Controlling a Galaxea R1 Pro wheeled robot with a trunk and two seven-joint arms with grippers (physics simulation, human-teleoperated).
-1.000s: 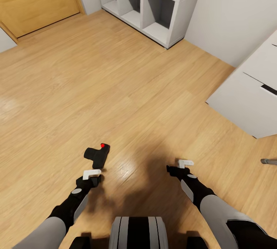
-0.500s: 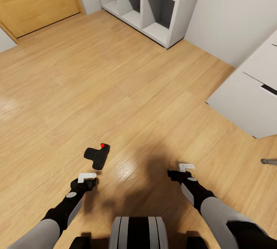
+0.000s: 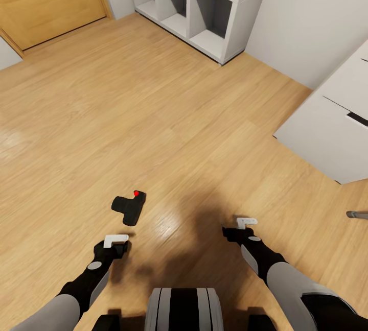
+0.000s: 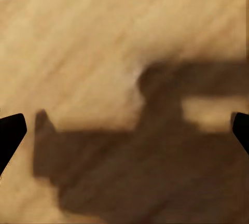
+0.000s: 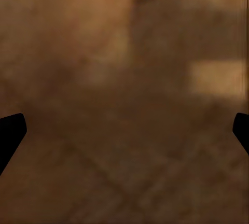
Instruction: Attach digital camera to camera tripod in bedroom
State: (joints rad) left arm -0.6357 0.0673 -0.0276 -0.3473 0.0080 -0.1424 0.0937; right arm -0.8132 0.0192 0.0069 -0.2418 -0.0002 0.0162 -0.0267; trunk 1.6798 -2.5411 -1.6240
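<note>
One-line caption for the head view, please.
Digital camera lies on the wood floor, ahead of the open left gripper; right gripper empty.

The left hand (image 3: 115, 240) has drawn back from the digital camera (image 3: 129, 207).

Light wood floor (image 3: 168, 116) is stretching out ahead of me, its planks catching a pale sheen and carrying a dark shadow (image 3: 204, 229) close in. A white cubby shelf unit (image 3: 204, 4) is standing against the far wall, its open compartments sitting bare. A wooden door (image 3: 46, 4) is showing at far left. A white cabinet (image 3: 332, 126) is jutting in at right, just beside a small grey object (image 3: 358, 214) at the edge.
</note>
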